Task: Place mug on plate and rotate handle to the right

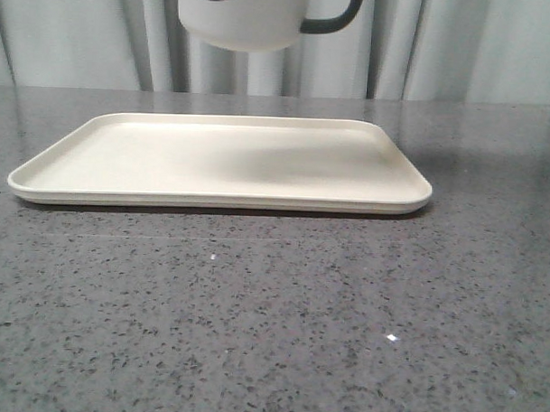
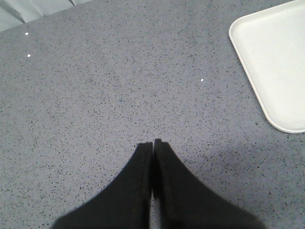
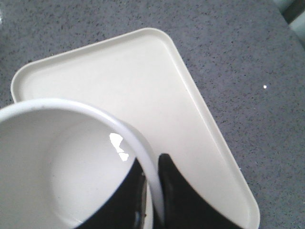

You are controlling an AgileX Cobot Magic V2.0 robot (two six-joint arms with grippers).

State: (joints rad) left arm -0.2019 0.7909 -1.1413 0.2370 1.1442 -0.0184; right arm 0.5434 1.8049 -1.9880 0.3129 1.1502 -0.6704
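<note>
The white mug (image 1: 241,19) hangs in the air above the cream plate (image 1: 123,155), its top cut off by the front view's upper edge. Its dark handle (image 1: 336,20) points to the right. In the right wrist view I look down into the mug (image 3: 52,167), and my right gripper (image 3: 151,169) is shut on its rim, one finger inside and one outside. The plate (image 3: 157,90) lies below it. My left gripper (image 2: 153,143) is shut with nothing in it, over bare counter, with a corner of the plate (image 2: 276,62) off to one side.
The grey speckled counter (image 1: 271,323) stretches in front of the plate and to both sides. A pale pleated curtain (image 1: 461,50) hangs behind the table's far edge.
</note>
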